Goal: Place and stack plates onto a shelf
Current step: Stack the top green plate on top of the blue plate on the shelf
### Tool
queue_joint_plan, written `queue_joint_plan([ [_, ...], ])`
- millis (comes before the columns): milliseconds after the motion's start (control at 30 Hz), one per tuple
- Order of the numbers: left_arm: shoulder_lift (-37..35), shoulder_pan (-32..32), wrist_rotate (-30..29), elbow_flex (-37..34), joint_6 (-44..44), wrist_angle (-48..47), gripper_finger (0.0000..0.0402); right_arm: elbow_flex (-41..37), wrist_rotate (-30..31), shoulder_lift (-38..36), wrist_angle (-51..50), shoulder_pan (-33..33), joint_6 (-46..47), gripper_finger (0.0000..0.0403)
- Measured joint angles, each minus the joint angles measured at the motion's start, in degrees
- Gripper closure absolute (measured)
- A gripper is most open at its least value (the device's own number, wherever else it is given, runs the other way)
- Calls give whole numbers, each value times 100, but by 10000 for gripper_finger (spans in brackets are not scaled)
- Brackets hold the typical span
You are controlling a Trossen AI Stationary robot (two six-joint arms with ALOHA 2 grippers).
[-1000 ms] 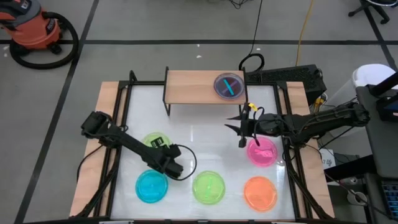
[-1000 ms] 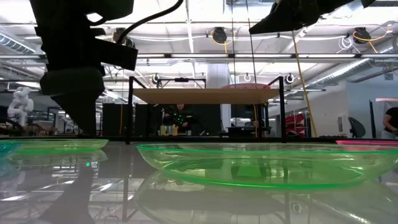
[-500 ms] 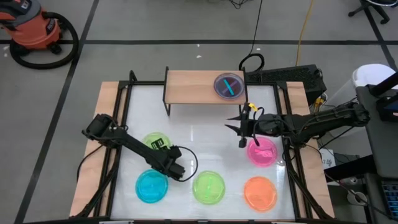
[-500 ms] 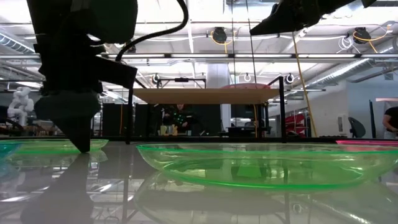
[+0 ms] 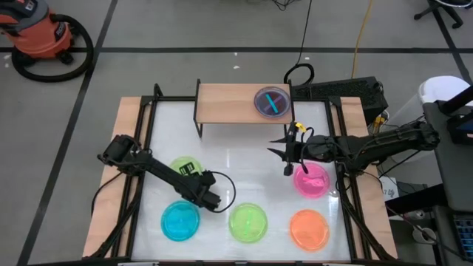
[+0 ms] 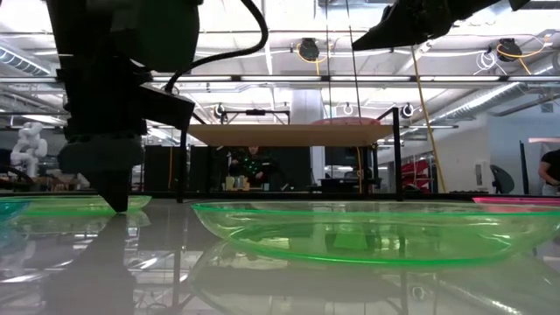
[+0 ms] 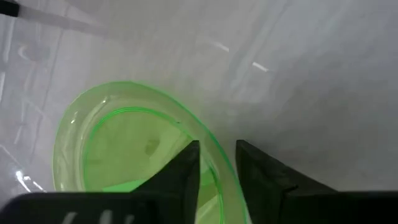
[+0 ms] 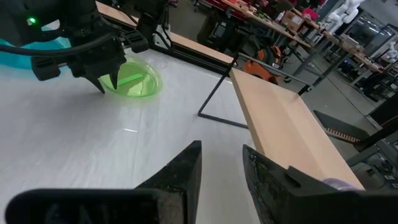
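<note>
At the green plate's (image 7: 124,149) rim, the left gripper (image 7: 217,158) has jaws slightly parted astride it, apparently touching; right gripper (image 8: 221,158) hovers empty, jaws narrowly parted.

Since a second ago the left gripper (image 6: 115,203) drops from above the table to the surface, its tips now at the rim of the green plate (image 7: 134,149) behind the blue one (image 5: 180,221). In the left wrist view its fingers (image 7: 186,163) straddle that rim with a narrow gap.
</note>
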Motion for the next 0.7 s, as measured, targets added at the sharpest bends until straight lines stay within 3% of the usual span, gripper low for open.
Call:
queue_joint_plan([
  [300, -182, 108, 55, 12, 586, 31, 391, 0, 0, 0, -1, 0, 0, 300],
  [467, -524, 0, 30, 317, 1151, 57, 396, 0, 0, 0, -1, 0, 0, 300],
  [600, -735, -215, -40, 732, 2114, 63, 397, 0, 0, 0, 1, 0, -14, 300],
  [700, -859, -341, -499, 1095, 2774, 93, 397, 0, -3, 0, 55, 0, -2, 300],
])
